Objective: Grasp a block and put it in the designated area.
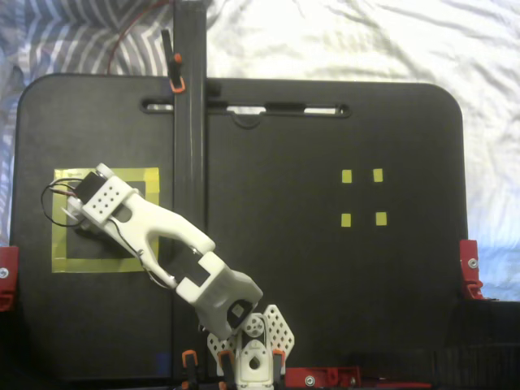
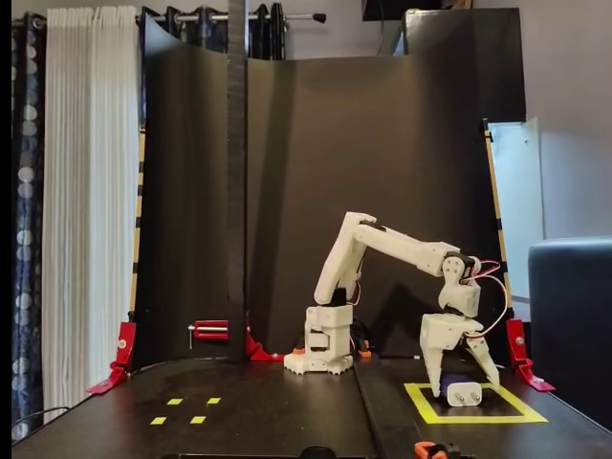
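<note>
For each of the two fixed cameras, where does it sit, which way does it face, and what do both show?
Fixed view from above: looks straight down on the black table; whole white arm, gripper hidden beneath the wrist.
Fixed view at table height: faces the arm's base from the front; whole arm, gripper open over the block.
Both fixed views share the designated area and the four small yellow squares.

The counter (image 1: 325, 284) is showing a matt black surface with a faint sheen. The arm (image 2: 382, 244) and its end effector (image 2: 461, 371) are looking like white matt plastic, smooth apart from a perforated plate. The designated area (image 1: 58, 219) is reading as flat yellow tape. The block (image 2: 463, 391) is appearing smooth and slightly glossy. Behind the counter, white cloth (image 1: 366, 41) is lying wrinkled. Red clamps (image 1: 470, 268) are looking like plastic.
</note>
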`<state>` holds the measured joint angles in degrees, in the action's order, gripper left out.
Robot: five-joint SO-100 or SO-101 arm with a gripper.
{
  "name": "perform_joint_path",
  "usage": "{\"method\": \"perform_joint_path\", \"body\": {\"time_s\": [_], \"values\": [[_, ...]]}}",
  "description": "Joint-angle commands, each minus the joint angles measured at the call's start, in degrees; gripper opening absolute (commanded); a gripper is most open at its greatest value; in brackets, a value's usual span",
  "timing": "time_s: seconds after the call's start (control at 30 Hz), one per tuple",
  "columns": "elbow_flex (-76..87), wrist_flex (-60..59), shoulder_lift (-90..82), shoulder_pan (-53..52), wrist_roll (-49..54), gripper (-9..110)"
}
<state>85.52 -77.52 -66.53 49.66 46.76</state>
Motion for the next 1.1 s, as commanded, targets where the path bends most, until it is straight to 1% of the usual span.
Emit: {"method": "perform_joint_path", "body": {"time_s": [0.0,0.4,0.57,0.63,0.87,1.0,1.03,1.07], "values": [[-0.4,-1.8,-5.0,-0.7,0.4,41],[-0.6,-6.1,-17.1,-2.8,1.4,41],[-0.9,-6.3,-17.9,-3.3,1.5,41],[-1.0,-6.3,-17.9,-3.5,1.5,39],[-1.2,-6.1,-17.9,-3.9,1.5,18],[-1.4,-6.0,-18.2,-4.2,1.5,3],[-1.4,-6.0,-18.2,-4.2,1.5,0],[-1.4,-6.0,-18.3,-4.3,1.5,0]]}}
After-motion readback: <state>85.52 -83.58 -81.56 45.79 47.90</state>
